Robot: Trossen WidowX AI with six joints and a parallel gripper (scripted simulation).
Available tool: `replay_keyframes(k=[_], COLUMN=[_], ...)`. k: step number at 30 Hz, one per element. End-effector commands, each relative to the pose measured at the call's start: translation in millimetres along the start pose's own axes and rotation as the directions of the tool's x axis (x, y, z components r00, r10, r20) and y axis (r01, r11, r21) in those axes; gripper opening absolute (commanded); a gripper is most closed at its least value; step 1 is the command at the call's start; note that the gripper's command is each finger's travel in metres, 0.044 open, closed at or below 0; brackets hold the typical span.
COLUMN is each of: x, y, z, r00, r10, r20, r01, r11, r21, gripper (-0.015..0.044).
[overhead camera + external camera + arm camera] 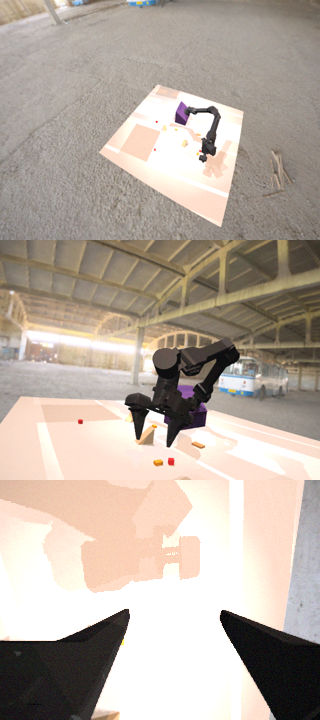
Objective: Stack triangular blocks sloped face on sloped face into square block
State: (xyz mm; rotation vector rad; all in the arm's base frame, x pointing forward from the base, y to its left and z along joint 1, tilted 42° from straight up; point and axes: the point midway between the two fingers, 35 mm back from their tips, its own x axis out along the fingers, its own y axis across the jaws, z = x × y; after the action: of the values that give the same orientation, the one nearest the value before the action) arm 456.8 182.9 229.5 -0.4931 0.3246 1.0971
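- Gripper [203, 152] [153, 443] [174, 613]: over the table [178, 189] [85, 454] [265, 530], fingertips pointing down.
- Red cube [200, 150] [171, 461] and small yellow piece [197, 153] [158, 462] [123, 642]: just beside it in view.
- Nearer triangular block [184, 143] [148, 437] [111, 717]: near it, apart from the other.
- Farther triangular block [164, 128] [128, 417]: well apart from it.
- Purple box [181, 114] [197, 420]: farther off, at the arm's base end.

one small red cube [200, 150] [171, 461] is just beside a yellow-orange block [197, 153] [158, 462]. one flat orange piece [198, 134] [198, 444] lies apart from them. on the concrete floor [77, 77] [98, 379] there are thin sticks [280, 171], and a white and blue bus [142, 3] [236, 381] stands there.
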Motion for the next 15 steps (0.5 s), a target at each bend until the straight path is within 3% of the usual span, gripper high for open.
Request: replay_keyframes(k=[1, 4, 8, 13, 15], x=[-14.3, -33.3, -62.2, -98.3, -103.1], y=[5.0, 16.2, 40.7, 80.6, 86.6], z=[-60.8, -108.7, -162.6, -208.9, -213.5], r00=[0.992, 0.975, 0.945, 0.906, 0.901], r10=[0.042, 0.095, 0.187, 0.312, 0.329], r20=[-0.117, -0.199, -0.269, -0.286, -0.283], r01=[0.0, 0.047, 0.154, 0.306, 0.325], r11=[0.942, 0.792, 0.47, -0.014, -0.08], r21=[0.336, 0.609, 0.869, 0.952, 0.942], gripper=[0.044, 0.044, 0.044, 0.044, 0.044])
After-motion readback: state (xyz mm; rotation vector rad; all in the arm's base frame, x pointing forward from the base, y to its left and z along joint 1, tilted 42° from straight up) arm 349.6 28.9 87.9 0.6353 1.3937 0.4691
